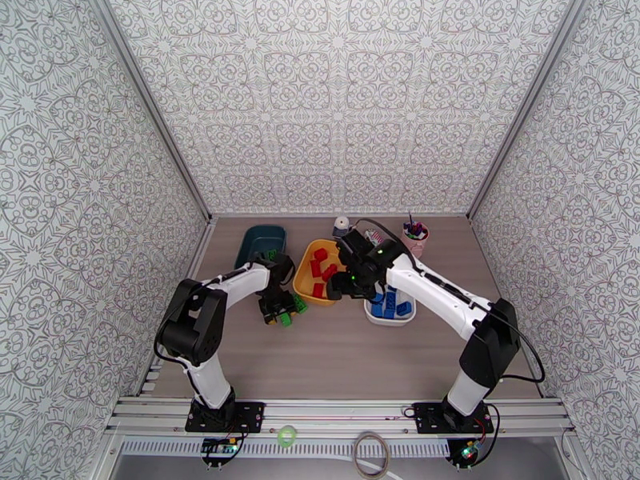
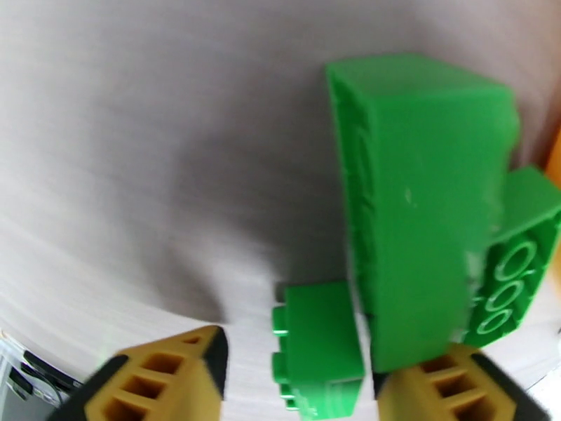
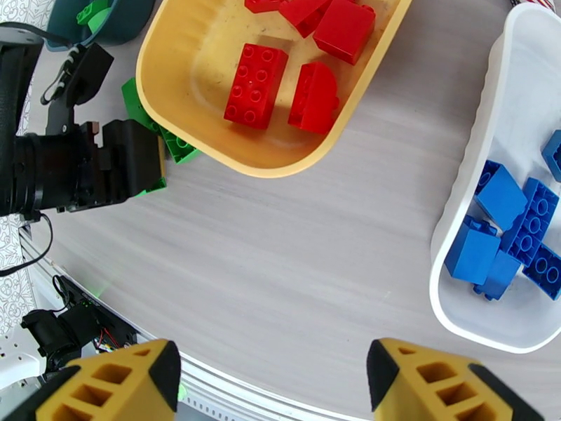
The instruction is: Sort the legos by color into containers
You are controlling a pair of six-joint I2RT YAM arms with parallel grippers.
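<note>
Nearest: my right gripper [image 3: 273, 377] hangs over bare table [image 3: 294, 275]. Jaws wide, nothing between the yellow fingers. It sits above the strip between the yellow tray [image 3: 182, 64] and the white tray [image 3: 491, 99].

My left gripper [image 2: 301, 377] is low over the table, just beside the yellow tray's near-left corner. Jaws part-way apart, straddling a small green brick [image 2: 319, 338] that lies on the wood. There is a clear gap between the brick and one finger [image 2: 168, 373]. The other finger is close against it, and I cannot tell if they touch. The wrist view is blurred. No grip that I can confirm.

Just past that is a big green brick [image 2: 421, 205] on its side, with a studded green brick [image 2: 515, 275] tilted against its flank. Both are on the table, outside any tray.

Yellow tray: several red bricks [image 3: 256, 85], loose on its floor.

White tray, to the right: blue bricks [image 3: 501, 201], clustered together.

Teal tray [image 1: 256, 238], farther back on the left: at least one green piece [image 3: 95, 12] inside.

Farthest: pink cup [image 1: 414, 238] with pens, behind the white tray near the back wall.
</note>
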